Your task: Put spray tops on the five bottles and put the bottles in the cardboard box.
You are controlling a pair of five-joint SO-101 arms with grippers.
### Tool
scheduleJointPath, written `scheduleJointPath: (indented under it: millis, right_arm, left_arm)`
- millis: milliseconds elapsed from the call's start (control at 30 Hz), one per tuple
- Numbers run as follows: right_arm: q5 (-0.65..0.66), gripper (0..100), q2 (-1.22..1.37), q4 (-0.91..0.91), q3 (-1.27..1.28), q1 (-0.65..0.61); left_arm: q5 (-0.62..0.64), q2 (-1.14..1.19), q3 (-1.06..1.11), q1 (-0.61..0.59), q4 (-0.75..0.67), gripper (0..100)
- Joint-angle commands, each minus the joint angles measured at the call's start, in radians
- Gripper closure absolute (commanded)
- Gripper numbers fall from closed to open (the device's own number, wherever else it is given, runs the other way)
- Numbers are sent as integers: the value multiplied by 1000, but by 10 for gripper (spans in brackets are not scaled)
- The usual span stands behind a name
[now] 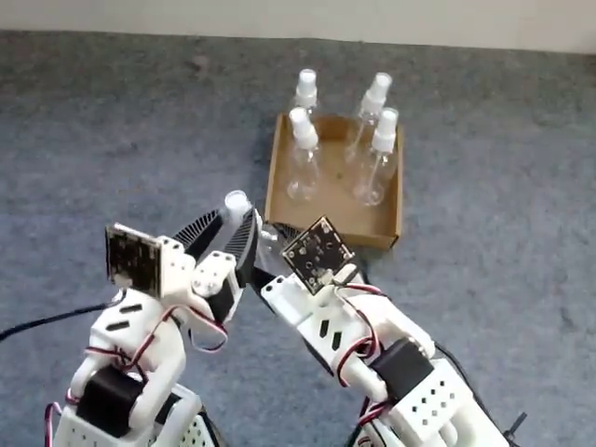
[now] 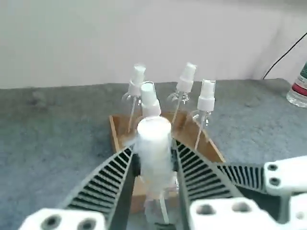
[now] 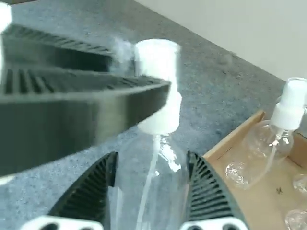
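Observation:
A clear bottle (image 3: pixel 148 187) stands upright between the fingers of my right gripper (image 3: pixel 148 182), which is shut on its body just in front of the cardboard box (image 1: pixel 279 186). A white spray top (image 2: pixel 153 148) sits on the bottle's neck, with its tube hanging inside. My left gripper (image 2: pixel 153 158) is shut on this top from both sides. From above, the left gripper (image 1: pixel 237 209) holds the top (image 1: pixel 237 201) over the right gripper (image 1: pixel 265 247). Two topped bottles (image 1: pixel 303 158) (image 1: pixel 377 158) stand in the box. Two more (image 1: pixel 305 90) (image 1: pixel 372 98) stand at its far side.
Grey carpet (image 1: pixel 112 121) covers the table around the box. A separate bottle (image 2: pixel 300 86) with a dark label stands far off to one side, with a black cable (image 2: pixel 288 50) on the wall behind it. Another cable (image 1: pixel 47 321) lies beside the left arm's base.

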Motion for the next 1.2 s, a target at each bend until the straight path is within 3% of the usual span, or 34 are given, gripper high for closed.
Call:
scheduleJointPath:
  millis: [0, 167, 500, 667, 833, 1000, 1167]
  right_arm:
    - [-9, 995, -19, -33, -25, 27]
    - [-5, 995, -19, -27, -24, 31]
    - [55, 995, -18, -33, 45, 50]
    - [58, 995, -27, -28, 47, 48]
    - [60, 995, -27, -25, 47, 22]
    - [60, 995, -25, -25, 47, 7]
    - [60, 995, -22, -25, 47, 10]
  left_arm:
    - [-25, -44, 10, 16, 5, 859]
    - [-31, -54, -15, 2, 6, 874]
    - [-44, -48, -117, -275, -5, 919]
    - [-48, 5, -45, -329, -195, 922]
    - [-48, 262, -64, -354, -356, 922]
    - [-48, 503, -179, -335, -364, 921]
    - [-87, 547, -185, -269, -361, 920]
